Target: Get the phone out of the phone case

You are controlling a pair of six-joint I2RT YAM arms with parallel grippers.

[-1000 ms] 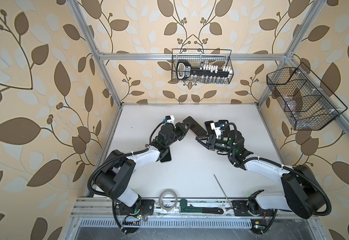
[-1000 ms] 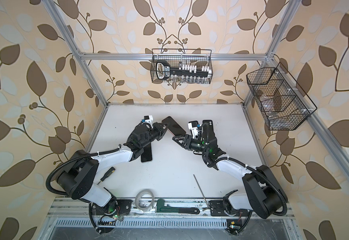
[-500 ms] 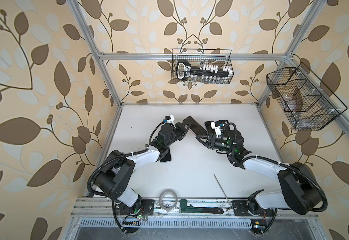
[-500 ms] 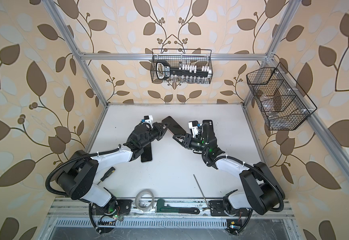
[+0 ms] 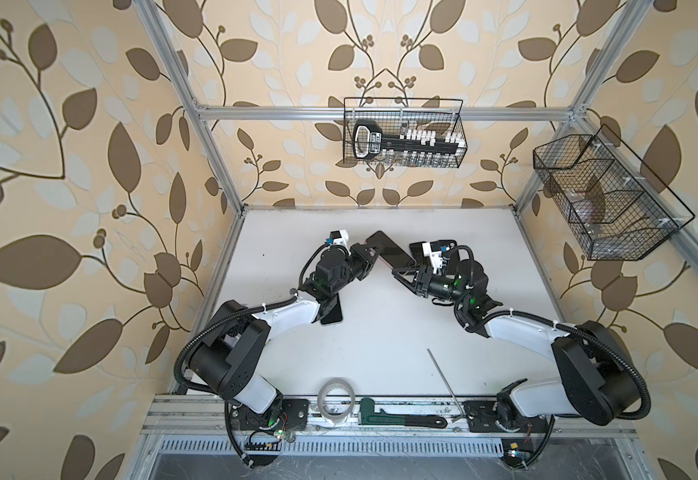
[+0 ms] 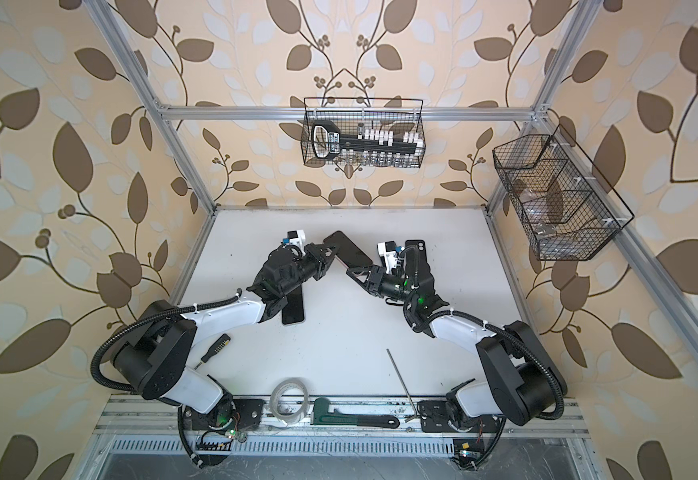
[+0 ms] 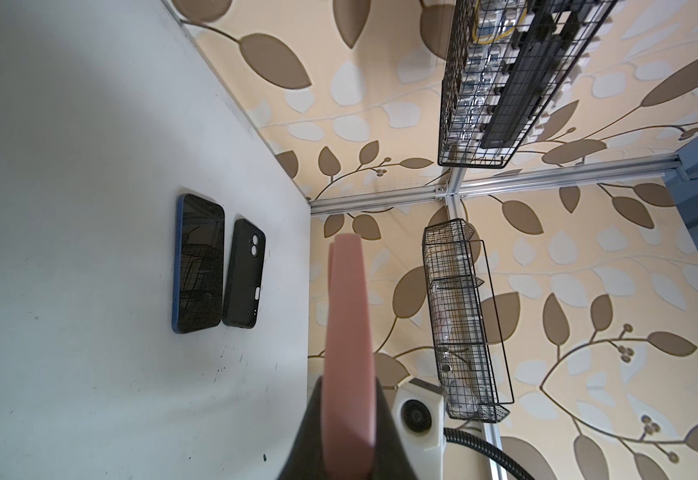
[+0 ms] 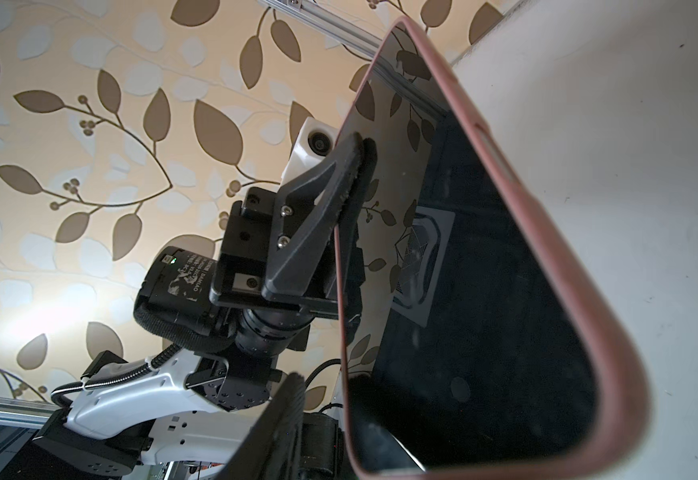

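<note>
- White table (image 5: 380, 353) inside leaf-papered walls; both arms meet above its far half.
- Held phone (image 5: 391, 249), in its pink case (image 8: 546, 249), hangs off the table between the two arms, screen towards the right wrist camera.
- Spare phone (image 7: 198, 264) and black case (image 7: 245, 274) lie side by side on the table, apart from the work.
- Long axis of the held phone runs diagonally in both top views, from the left gripper (image 5: 374, 252) on one long edge down to the right gripper (image 5: 403, 271) at the near end.
- Left gripper: clamped tight across phone and case, one finger (image 8: 351, 166) pressed on the glass.
- Right gripper: jaws part-way apart, gripping nothing. The visible finger (image 8: 281, 415) stands just beside the screen face with a gap; the other is hidden.
- Judgement: the right arm is nearer the free end, so it should take the case rim there and peel along the long axis.
</note>
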